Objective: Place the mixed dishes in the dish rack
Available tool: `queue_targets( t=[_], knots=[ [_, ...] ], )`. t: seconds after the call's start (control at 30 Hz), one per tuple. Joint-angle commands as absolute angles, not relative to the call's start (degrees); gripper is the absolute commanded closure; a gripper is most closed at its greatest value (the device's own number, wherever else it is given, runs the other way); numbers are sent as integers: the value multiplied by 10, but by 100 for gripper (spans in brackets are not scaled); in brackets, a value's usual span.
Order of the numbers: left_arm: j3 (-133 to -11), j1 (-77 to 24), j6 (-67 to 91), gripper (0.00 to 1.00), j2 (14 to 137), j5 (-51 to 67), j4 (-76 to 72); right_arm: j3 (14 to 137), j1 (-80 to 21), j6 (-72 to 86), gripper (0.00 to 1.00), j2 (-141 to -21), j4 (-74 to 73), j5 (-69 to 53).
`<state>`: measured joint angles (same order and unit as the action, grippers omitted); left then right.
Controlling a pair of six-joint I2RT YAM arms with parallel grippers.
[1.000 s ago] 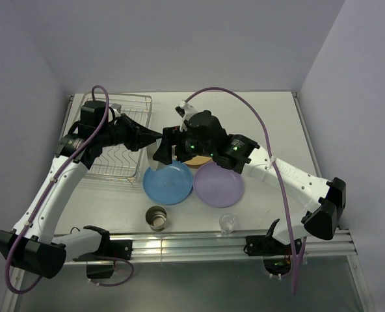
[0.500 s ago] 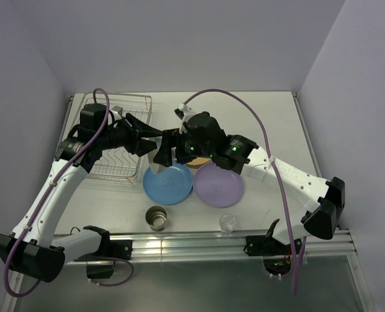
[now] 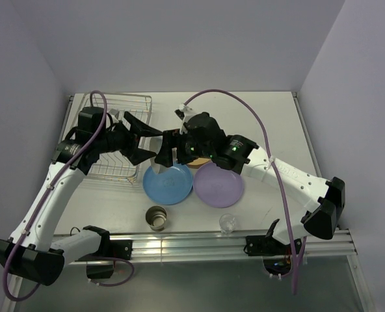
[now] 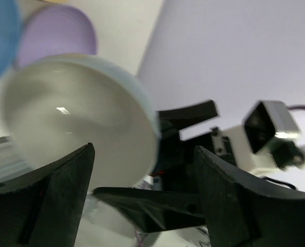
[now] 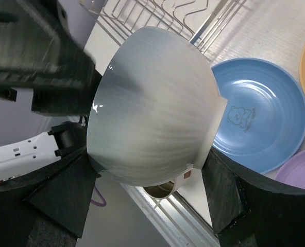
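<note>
The left gripper (image 3: 150, 144) has swung its two fingers wide apart over the last second. A second ago they were nearly together in a point aimed at the white bowl (image 3: 161, 155); now they stand spread just left of centre in the top view, one above the bowl's level and one below. The right gripper (image 5: 148, 154) has not let go. In its wrist view the bowl fills the middle of the frame, pinched between the two dark fingers, with its open mouth turned to the left side of the frame.

The left wrist view looks straight into that mouth, the bowl sitting in the upper left with the spread fingers below it. Whether its rim already lies inside their gap cannot be told.

This reads as a hand-over being set up, so the bowl can reach the dish rack (image 3: 124, 104) at the upper left. The rack looks bare of dishes, so loading seems barely begun. The blue plate (image 3: 170, 185), purple plate (image 3: 218, 185), cup (image 3: 157, 218) and glass (image 3: 227, 223) sit on the table below centre.
</note>
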<state>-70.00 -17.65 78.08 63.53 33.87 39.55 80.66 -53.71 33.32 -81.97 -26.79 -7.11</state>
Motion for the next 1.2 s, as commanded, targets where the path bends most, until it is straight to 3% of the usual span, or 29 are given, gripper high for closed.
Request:
queue_targets(
  t=[0.0,0.17,0.4,1.03,1.17],
  knots=[
    [-746,-157,707,16,623,257,487,831,-541,313,100,-816,-248,-47],
    [-817,-134,657,15,622,124,627,866,-541,285,100,-840,-259,-26],
    [-900,-126,658,17,582,-12,709,969,-541,183,100,-922,-254,20],
    [-715,-126,642,25,396,-46,757,1321,-558,-104,100,-1282,-148,156],
    [-679,-126,638,25,360,-51,745,1323,-563,-176,100,-1322,-105,194]
  ],
)
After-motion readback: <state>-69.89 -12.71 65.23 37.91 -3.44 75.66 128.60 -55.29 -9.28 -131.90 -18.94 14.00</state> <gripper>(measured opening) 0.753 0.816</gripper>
